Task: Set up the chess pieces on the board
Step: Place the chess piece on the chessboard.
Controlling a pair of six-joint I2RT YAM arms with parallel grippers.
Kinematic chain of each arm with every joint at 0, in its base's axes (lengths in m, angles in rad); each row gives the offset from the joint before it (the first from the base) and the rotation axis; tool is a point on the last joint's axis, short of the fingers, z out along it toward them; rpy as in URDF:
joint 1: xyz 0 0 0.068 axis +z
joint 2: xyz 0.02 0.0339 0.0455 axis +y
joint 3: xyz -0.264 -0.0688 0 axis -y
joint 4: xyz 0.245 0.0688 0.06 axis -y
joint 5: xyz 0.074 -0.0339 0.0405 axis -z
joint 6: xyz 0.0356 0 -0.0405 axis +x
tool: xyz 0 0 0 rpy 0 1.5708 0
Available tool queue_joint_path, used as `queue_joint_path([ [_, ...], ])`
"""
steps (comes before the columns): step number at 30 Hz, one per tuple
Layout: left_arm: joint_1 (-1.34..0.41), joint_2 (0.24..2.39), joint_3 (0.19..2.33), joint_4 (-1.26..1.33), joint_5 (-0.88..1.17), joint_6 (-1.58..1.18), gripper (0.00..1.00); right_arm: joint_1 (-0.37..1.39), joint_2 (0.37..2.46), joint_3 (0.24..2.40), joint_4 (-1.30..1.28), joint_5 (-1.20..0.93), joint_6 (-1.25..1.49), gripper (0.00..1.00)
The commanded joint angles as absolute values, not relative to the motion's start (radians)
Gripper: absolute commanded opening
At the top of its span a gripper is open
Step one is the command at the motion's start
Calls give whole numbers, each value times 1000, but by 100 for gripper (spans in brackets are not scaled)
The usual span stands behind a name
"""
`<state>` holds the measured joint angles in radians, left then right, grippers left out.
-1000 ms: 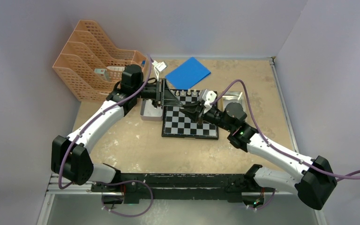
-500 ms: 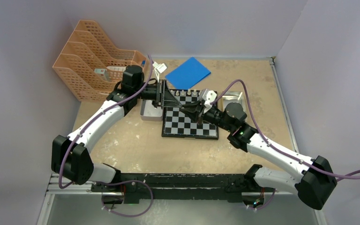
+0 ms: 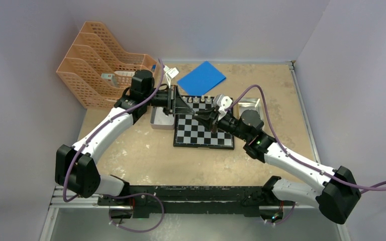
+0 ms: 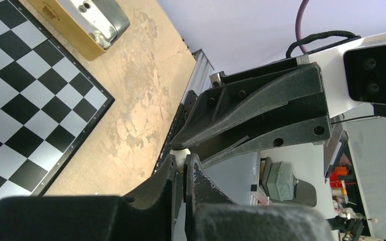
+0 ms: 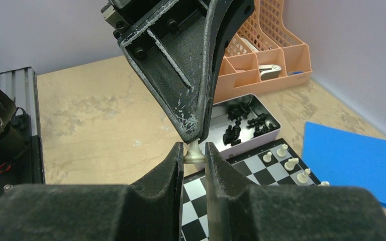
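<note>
While my right hand (image 5: 195,159) is gripping a cream piece (image 5: 194,155) by its base, it is holding that piece sideways above the far part of the board (image 5: 261,173). My left hand (image 5: 193,131) is pointing sideways with its fingers closed together and its tips touching the piece's top. I cannot tell whether they are pinching it. Other cream pieces (image 5: 287,163) are standing on the board's far row. Black pieces (image 5: 236,131) are lying in the tin (image 5: 276,122) beside it.

board (image 4: 30,90) looks glossy, tabletop (image 4: 140,85) worn and rough; fingers (image 5: 191,75) are matt plastic (scratched pale), rack (image 5: 271,55) plastic, tin (image 4: 98,20) shiny metal.
</note>
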<state>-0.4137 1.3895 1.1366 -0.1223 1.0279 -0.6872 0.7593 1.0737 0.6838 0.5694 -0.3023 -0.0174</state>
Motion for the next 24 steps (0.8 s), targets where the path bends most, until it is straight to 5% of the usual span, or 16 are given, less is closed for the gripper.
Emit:
queue_joint_path([
  [1,-417,1396,1159,-107,1024,-654,0,764,1073,676,636,-260,20,19],
  [11,-421,1478,1305,-322,772,-441,0,764,962,565,583,-143,137,50],
  [16,-449,1526,1370,-382,583,-364,0,763,897,530,529,-61,228,76],
  [18,-466,1559,1417,-414,520,-341,0,763,876,531,492,-36,251,97],
  [24,-515,1661,1491,-430,347,-307,0,762,809,554,387,155,302,99],
])
